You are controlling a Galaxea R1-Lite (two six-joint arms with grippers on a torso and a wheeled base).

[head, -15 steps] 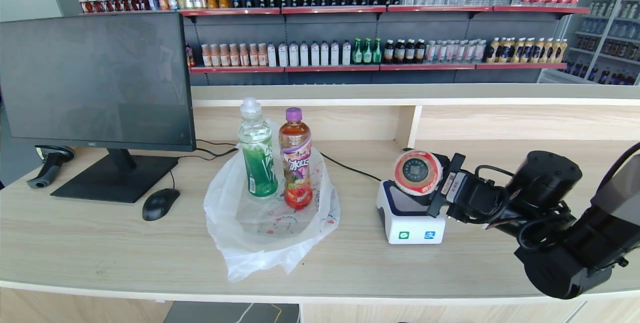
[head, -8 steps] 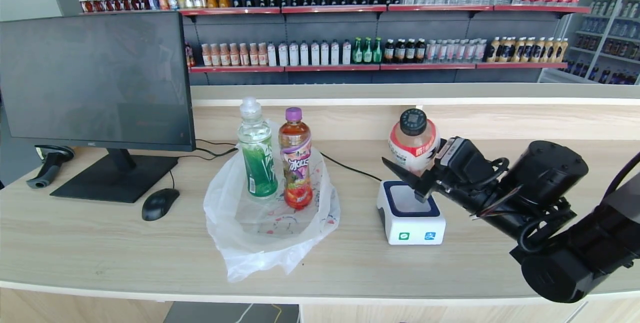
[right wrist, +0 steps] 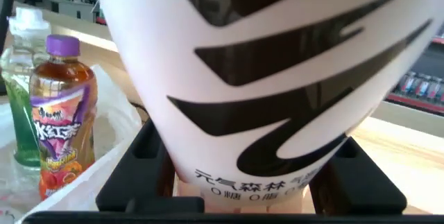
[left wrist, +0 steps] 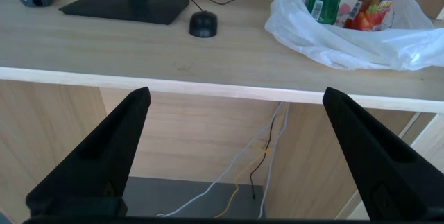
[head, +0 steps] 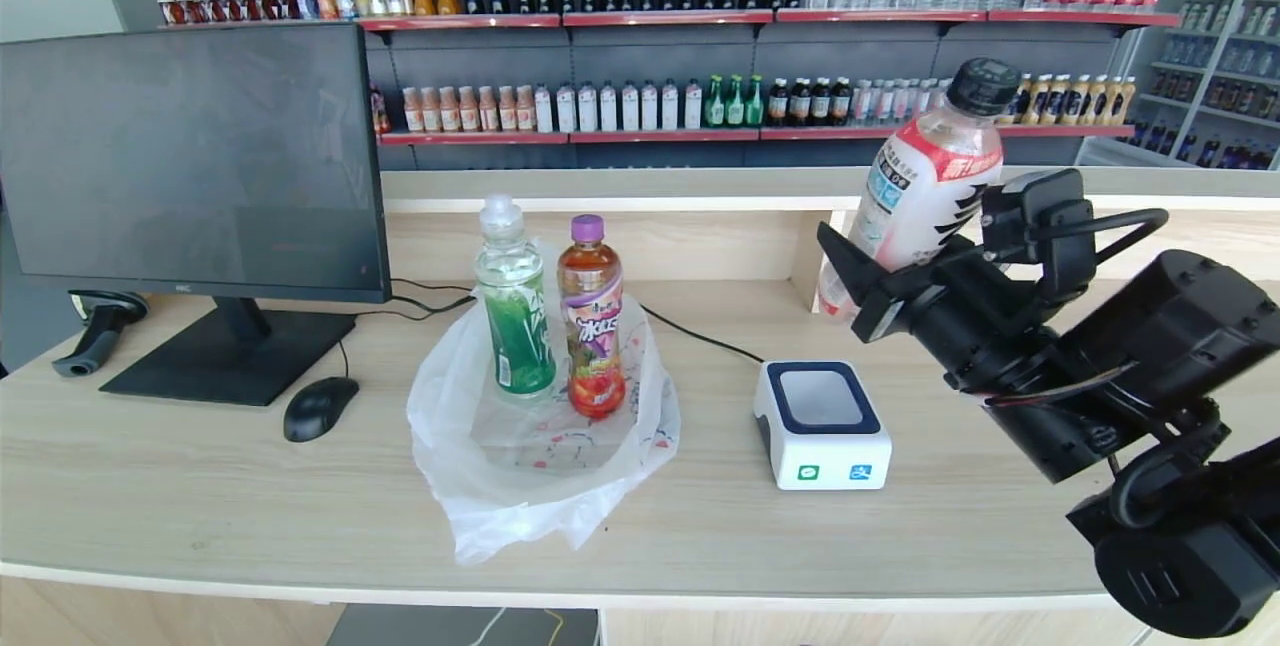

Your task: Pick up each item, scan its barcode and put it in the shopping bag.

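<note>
My right gripper is shut on a white-labelled bottle with a black cap, held tilted in the air above and right of the white scanner. The same bottle looms close in the right wrist view. A white shopping bag lies open on the counter with a green bottle and an orange tea bottle standing upright in it. My left gripper hangs open below the counter's front edge, with the bag beyond it.
A monitor on its stand, a black mouse and a handheld scanner occupy the counter's left. A black cable runs behind the scanner. A raised wooden ledge backs the counter; drink shelves stand behind.
My right gripper has lifted the bottle up and to the right, off the scanner, and turned it from lying cap-forward to nearly upright. The bag and its bottles stayed put.
</note>
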